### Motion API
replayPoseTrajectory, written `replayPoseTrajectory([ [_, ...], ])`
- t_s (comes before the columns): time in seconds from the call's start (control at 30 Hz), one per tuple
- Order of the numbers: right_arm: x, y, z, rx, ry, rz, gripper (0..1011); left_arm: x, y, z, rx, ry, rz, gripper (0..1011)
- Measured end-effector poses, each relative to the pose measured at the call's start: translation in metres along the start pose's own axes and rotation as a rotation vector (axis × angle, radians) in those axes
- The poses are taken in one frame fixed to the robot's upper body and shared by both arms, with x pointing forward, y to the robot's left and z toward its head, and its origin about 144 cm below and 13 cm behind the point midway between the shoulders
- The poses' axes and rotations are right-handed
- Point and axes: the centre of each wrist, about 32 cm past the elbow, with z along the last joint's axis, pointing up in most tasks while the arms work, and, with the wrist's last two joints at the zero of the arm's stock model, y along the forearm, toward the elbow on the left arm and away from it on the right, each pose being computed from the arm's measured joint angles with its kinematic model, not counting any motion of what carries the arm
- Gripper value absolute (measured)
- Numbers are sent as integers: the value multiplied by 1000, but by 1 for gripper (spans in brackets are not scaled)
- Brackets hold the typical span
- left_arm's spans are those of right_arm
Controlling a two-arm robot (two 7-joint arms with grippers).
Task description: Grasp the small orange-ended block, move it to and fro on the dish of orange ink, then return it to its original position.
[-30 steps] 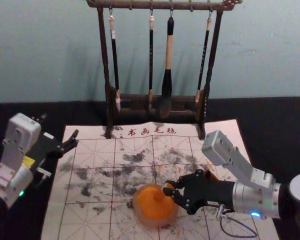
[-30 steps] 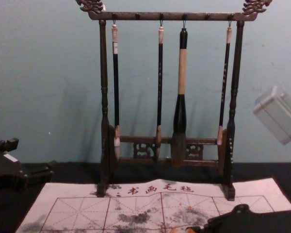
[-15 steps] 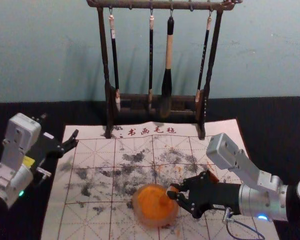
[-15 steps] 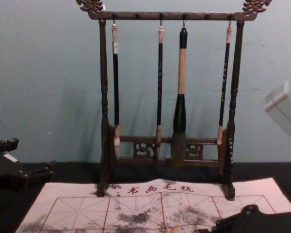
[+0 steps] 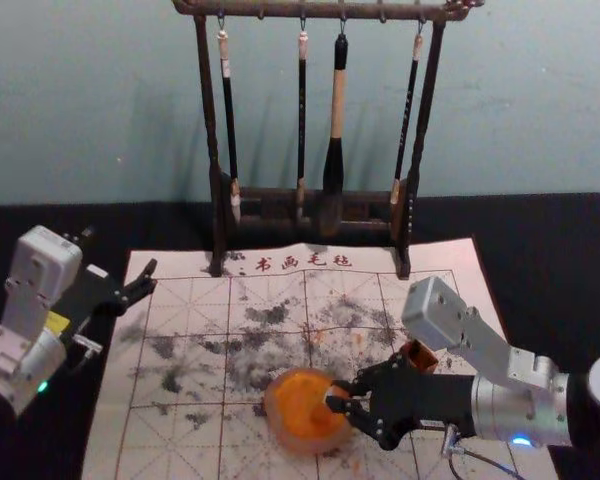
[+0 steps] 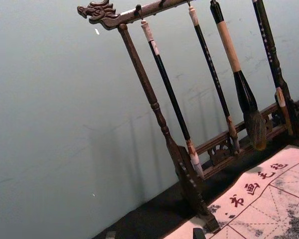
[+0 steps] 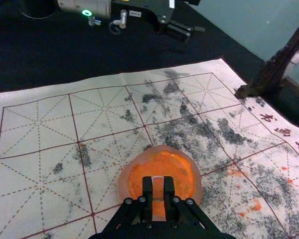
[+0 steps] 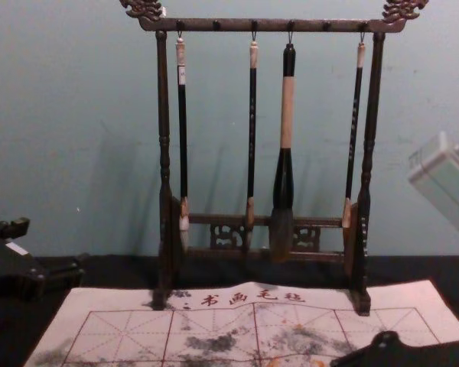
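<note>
Orange ink (image 7: 139, 175) could grease the small block (image 7: 158, 188) loose from the pinching jaws of the right gripper (image 7: 158, 184) over the dish (image 7: 196, 186), or too low a sweep could shove it askew, while the left gripper (image 5: 120, 250), jaws spread, hangs beside the mat (image 5: 110, 440).

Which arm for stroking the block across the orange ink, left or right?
Right, likely: the right gripper pinches the block over the dish. The left gripper hangs open by the mat's left edge.
</note>
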Motion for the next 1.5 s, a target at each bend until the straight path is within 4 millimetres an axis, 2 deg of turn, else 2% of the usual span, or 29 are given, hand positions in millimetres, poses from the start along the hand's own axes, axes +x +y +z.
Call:
replayPoseTrajectory([
  [1.1,5,23,16,-23,-54,27,91,0,0,0,0,0,0,1001],
  [1.5,12,24,15,-44,-47,-10,92,0,0,0,0,0,0,1001],
])
